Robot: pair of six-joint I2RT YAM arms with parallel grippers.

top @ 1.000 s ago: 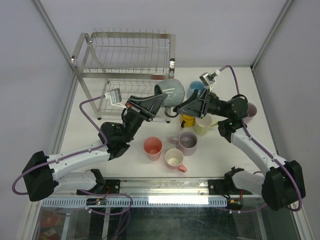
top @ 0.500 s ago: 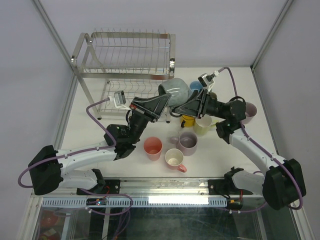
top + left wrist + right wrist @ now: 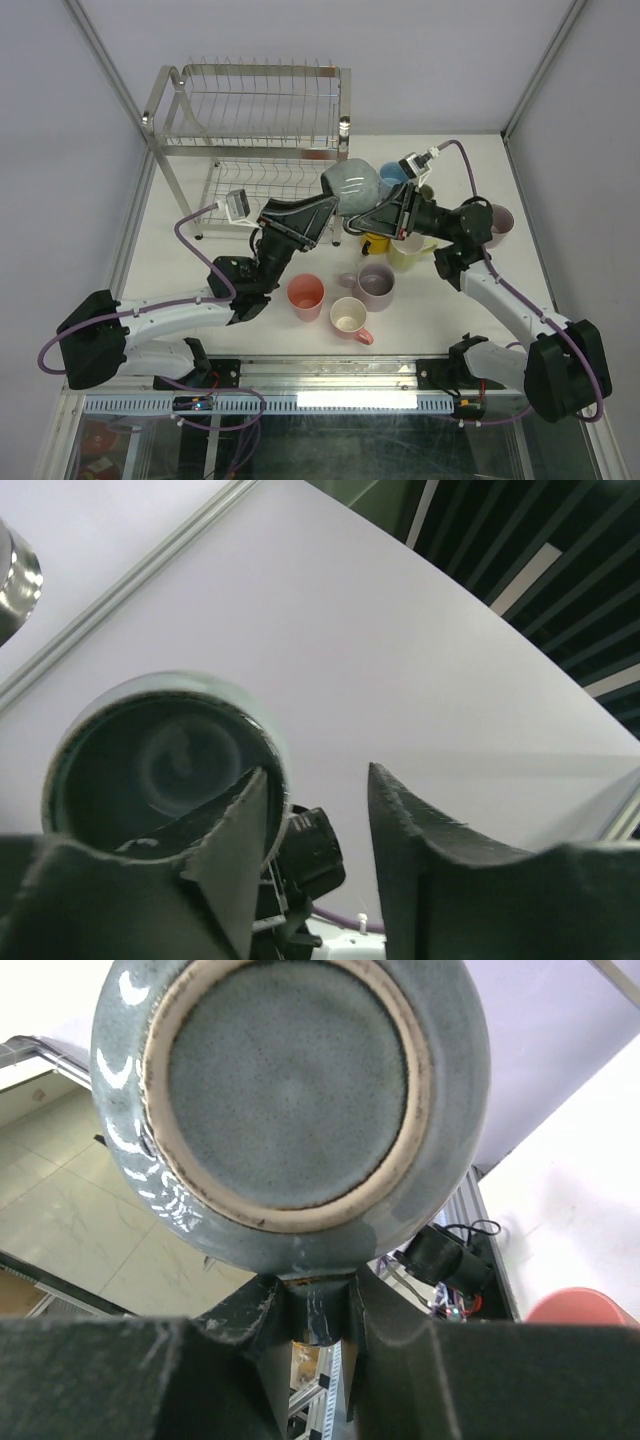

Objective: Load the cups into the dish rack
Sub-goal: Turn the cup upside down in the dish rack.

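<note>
A: What is the left gripper doing?

B: Its jaws stand apart. The rim wall of the grey mug sits loose in the gap, so nothing is pinched there. The right gripper is clamped on what looks like the mug's handle, just below the base.

A: So where is the mug?

B: In the air between the two arms, in front of the lower tier of the dish rack, touching neither rack nor table.

A: How far along is the task?

B: Barely begun. Neither tier shows a cup. The salmon cup, lilac cup, yellow cup, pale green cup and a pink-handled cup wait on the table. A light blue one sits further back, a mauve one further right.

A: What changed over the last second?

B: It looks like a handover. A second ago the left jaws held the mug and the right ones gaped. Now the right has closed and the left has let go. The mug drifted slightly right, and the left arm followed.
</note>
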